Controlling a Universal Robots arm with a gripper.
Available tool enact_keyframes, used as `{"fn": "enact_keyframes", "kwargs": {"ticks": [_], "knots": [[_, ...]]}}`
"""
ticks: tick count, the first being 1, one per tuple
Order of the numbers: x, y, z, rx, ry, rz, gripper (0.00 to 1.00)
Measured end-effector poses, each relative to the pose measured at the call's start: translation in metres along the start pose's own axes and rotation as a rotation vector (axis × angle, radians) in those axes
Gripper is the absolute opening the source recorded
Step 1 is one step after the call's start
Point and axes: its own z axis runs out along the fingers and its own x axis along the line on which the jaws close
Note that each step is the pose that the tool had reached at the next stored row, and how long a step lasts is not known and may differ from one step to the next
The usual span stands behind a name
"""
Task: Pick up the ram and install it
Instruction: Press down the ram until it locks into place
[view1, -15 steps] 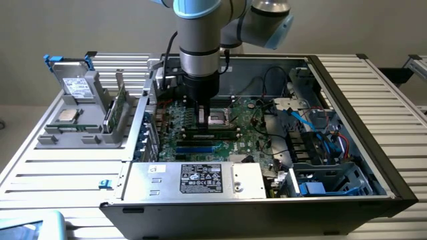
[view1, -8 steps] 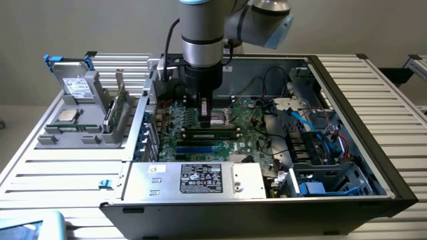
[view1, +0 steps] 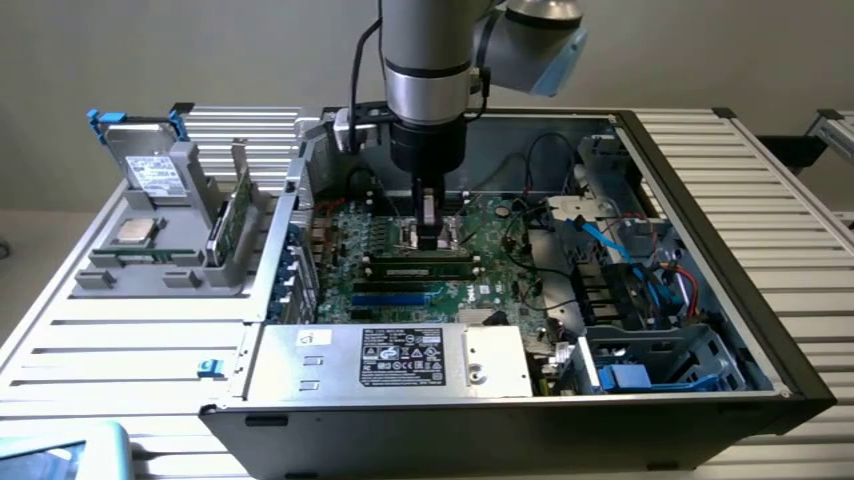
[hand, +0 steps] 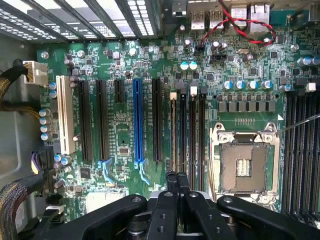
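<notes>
Nearest me, past the silver power supply box (view1: 394, 358) of the open computer case (view1: 747, 330), the ram (view1: 424, 265) appears to stand on edge in a slot on the motherboard (view1: 501, 225). Its long axis runs across the exterior view from left to right. Just behind and above its middle hangs the pincer (view1: 434, 238), straight down from the arm (view1: 427, 70). It is squeezed fully shut with nothing between its fingers. I cannot tell from here whether the tips touch the stick's top edge.

The wrist view shows what the exterior one hides: the pincer (hand: 177, 176) with its fingers pressed together at one end of the memory slots (hand: 192, 130), which run lengthwise away from it beside the empty processor socket (hand: 243, 162).
</notes>
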Motion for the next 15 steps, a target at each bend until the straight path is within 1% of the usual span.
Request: {"fn": "enact_keyframes", "kwargs": {"ticks": [15], "knots": [[-0.0001, -0.0001, 0.0000, 0.0001, -0.0001, 0.000, 0.11]]}}
